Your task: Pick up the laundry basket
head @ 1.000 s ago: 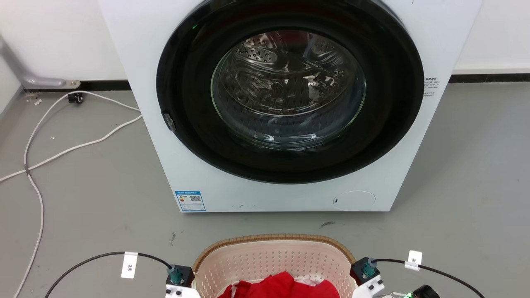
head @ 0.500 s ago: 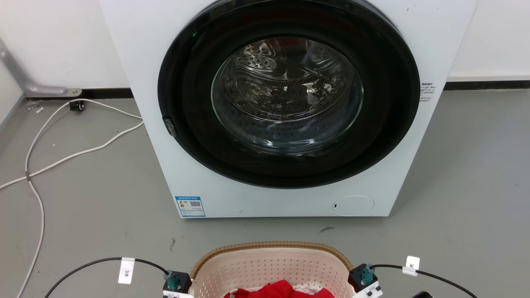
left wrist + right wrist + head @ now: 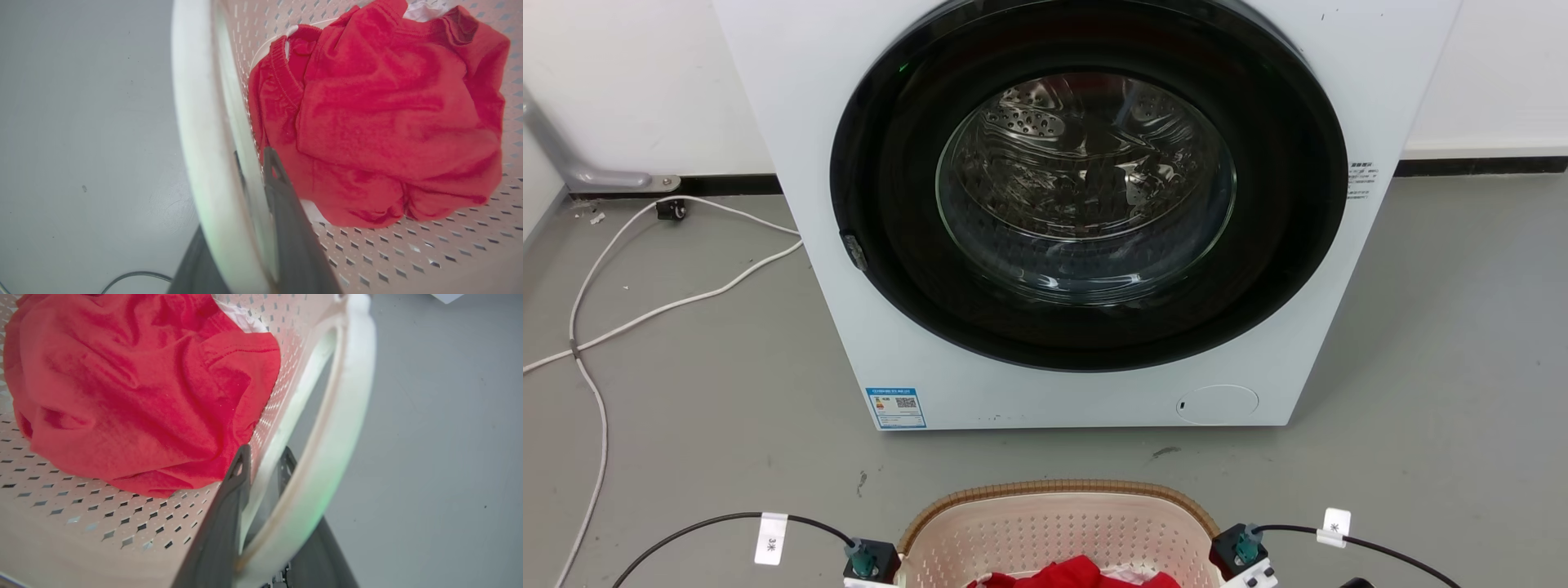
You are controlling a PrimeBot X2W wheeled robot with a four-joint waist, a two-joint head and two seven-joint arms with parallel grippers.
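currently: laundry basket (image 3: 1054, 527) at near centre, washing machine (image 3: 792, 122) beyond, long axis left-right; left gripper (image 3: 254, 159) pinching its left wall, right gripper (image 3: 265, 454) pinching its right wall; both equally near; lift likely straight up.

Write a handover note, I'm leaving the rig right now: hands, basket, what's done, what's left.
Left hand: closed on the left side of the basket, one finger inside the wall, one outside.
Right hand: the same on the right side.
Basket: in front of the washing machine, red clothes inside.
Done: both grips set.
Left: the lift; whether it is off the floor cannot be told.
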